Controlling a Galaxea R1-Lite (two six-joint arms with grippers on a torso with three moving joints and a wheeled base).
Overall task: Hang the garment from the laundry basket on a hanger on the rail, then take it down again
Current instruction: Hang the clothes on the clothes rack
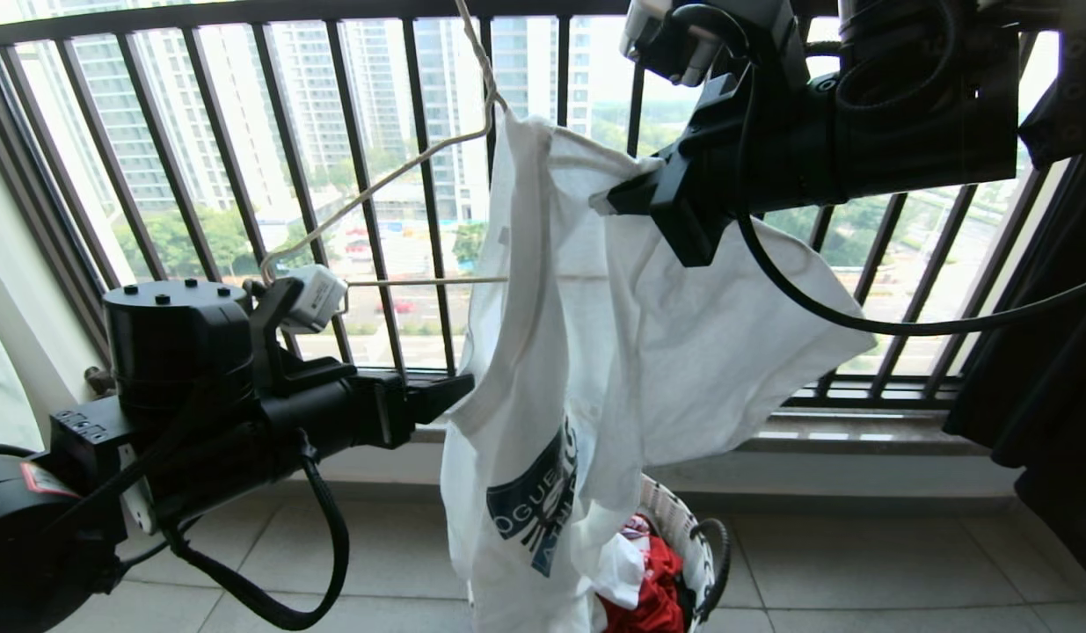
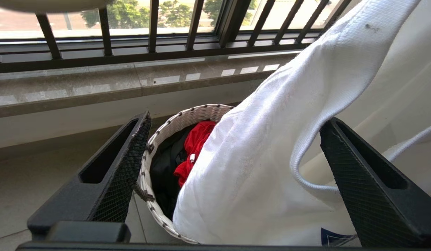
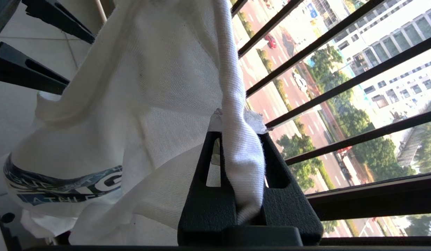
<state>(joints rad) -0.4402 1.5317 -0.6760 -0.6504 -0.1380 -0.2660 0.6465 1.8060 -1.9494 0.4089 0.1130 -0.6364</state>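
Head view: right pincer [image 1: 626,195] pinches T-shirt [image 1: 595,352] edge; left pincer [image 1: 450,396] gapes beside it.

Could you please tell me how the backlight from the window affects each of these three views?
Head view: bright daylight behind the railing washes out the sky and leaves both arms as dark shapes, while the T-shirt glows through. Left wrist view: even light, with soft reflections on the sill. Right wrist view: the street is sunlit, while the shut right claw is in shade.
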